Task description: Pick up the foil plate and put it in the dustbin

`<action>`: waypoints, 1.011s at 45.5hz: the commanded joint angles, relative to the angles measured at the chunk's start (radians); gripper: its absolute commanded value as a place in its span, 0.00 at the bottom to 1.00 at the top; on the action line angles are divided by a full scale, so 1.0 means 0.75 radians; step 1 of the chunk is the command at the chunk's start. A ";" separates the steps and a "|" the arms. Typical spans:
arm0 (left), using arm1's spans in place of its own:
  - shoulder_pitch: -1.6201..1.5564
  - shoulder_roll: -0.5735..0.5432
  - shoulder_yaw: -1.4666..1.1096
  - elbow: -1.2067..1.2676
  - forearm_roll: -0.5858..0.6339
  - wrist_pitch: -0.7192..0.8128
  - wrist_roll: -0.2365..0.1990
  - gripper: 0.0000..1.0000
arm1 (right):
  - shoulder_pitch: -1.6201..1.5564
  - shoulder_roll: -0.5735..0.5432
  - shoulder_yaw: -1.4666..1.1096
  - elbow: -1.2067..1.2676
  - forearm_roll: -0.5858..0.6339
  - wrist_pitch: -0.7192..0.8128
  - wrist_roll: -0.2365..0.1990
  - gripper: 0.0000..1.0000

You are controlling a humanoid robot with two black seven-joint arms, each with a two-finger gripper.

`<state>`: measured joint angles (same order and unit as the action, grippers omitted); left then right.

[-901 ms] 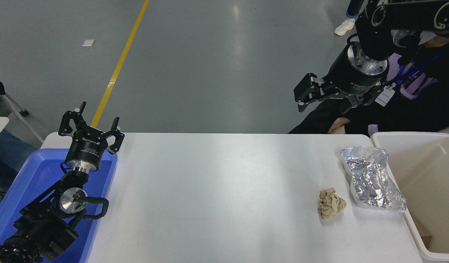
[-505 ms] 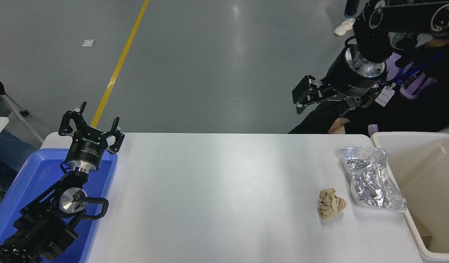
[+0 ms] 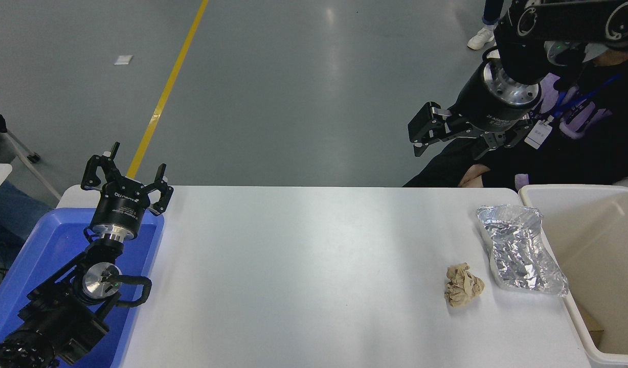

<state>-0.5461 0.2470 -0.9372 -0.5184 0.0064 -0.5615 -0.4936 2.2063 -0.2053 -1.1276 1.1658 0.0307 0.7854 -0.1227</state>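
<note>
Well below the right gripper [image 3: 447, 138], jaws apart: foil plate [image 3: 518, 250] beside dustbin [image 3: 595, 194].

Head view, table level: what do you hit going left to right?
Blue tray with the left claw over it → bare white table → paper ball → foil plate → dustbin.

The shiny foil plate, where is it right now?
In the head view the foil plate lies on the white table at its right end, right beside the dustbin, with the crumpled paper ball just to its left.
</note>
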 commanded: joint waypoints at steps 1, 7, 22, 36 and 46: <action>0.000 0.000 0.000 0.000 0.000 0.000 0.000 0.98 | 0.002 0.000 -0.002 0.000 0.000 0.000 0.000 1.00; 0.000 0.000 0.000 0.000 0.000 0.000 0.000 0.98 | 0.002 0.000 -0.006 0.000 0.000 0.000 0.000 1.00; 0.000 0.000 0.000 0.000 0.000 0.000 0.000 0.98 | -0.001 0.000 -0.020 0.000 0.000 0.000 0.000 1.00; 0.000 0.000 0.000 0.000 0.000 0.000 0.000 0.98 | -0.013 -0.007 -0.039 0.002 0.000 0.000 0.000 1.00; 0.000 0.000 0.000 0.000 0.000 0.000 0.000 0.98 | -0.074 -0.076 -0.030 0.000 0.014 0.000 0.000 1.00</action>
<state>-0.5461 0.2470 -0.9373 -0.5186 0.0060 -0.5614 -0.4938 2.1875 -0.2177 -1.1511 1.1671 0.0307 0.7854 -0.1227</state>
